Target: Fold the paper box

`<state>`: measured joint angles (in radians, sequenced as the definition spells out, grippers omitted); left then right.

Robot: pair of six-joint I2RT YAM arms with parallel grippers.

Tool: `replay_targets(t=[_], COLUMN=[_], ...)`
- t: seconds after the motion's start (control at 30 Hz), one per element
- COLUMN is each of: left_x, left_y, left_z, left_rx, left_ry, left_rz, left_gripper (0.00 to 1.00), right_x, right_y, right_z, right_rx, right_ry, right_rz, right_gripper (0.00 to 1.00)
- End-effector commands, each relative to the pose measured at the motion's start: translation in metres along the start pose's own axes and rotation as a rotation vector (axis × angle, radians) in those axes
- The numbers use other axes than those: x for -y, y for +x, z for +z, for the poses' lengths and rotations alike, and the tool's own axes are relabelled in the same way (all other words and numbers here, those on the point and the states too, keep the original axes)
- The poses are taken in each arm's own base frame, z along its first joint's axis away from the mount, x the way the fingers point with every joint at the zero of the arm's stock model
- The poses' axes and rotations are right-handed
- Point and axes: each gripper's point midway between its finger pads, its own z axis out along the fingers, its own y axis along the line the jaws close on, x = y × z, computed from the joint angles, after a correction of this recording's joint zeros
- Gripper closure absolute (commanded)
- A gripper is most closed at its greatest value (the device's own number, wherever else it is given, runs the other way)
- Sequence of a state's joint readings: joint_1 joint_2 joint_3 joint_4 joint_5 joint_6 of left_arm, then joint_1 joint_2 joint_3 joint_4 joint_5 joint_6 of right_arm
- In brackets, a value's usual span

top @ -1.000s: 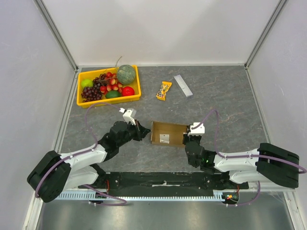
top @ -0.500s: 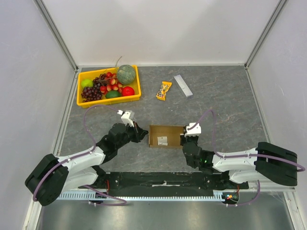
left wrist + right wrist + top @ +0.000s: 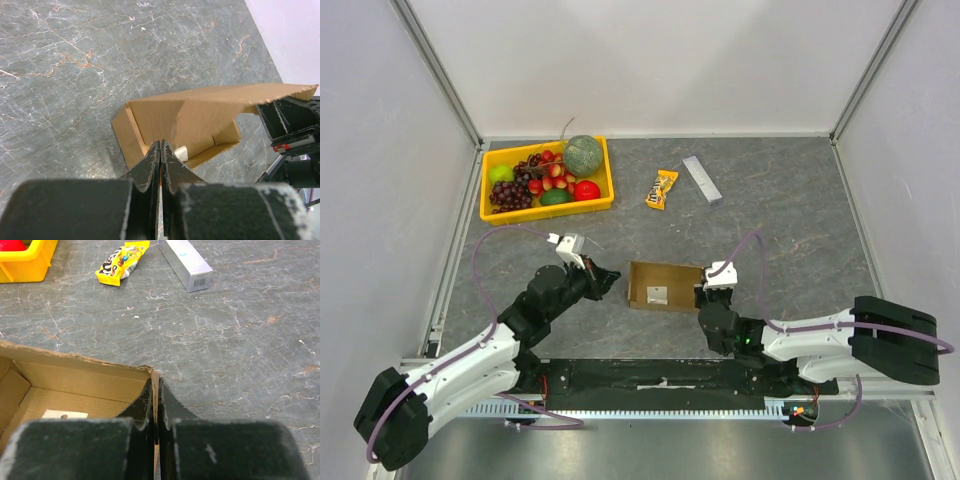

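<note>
Right wrist: right jaws pinch the paper box (image 3: 75,382); left jaws closed just beside it.

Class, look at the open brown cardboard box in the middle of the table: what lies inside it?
Inside the brown cardboard box, a small white label lies on its floor; otherwise bare cardboard shows. The corner beneath the right gripper is covered.

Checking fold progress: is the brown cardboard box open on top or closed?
Open: the top view looks straight into the brown corrugated cardboard box, showing its floor and a pale sticker inside.
</note>
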<state>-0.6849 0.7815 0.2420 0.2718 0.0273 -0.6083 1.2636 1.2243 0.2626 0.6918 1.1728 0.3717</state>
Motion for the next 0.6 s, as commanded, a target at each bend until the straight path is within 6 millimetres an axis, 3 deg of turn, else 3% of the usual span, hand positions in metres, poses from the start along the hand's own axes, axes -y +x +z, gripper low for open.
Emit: replay_targets(t=[0.0,0.37,0.57], left_x=[-0.008,-0.014,-0.014], left_y=[0.007,0.017,0.017], left_z=[-0.008,-0.013,-0.013], left_rx=[-0.014,-0.026,-0.027], left_ry=[-0.035,-0.046,-0.047], left_rz=[-0.019,-0.039,-0.041], left_gripper=[0.95,0.97,0.97], right_x=[0.001,-0.006,-0.007], right_y=[0.006,0.017,0.016], right_z=[-0.003,-0.016,-0.021], right_rx=[0.012,0.021,0.022], right_ry=[0.035,0.051,0.048], right_rz=[-0.015,-0.059,-0.059], right_gripper=[1.0,1.0,0.79])
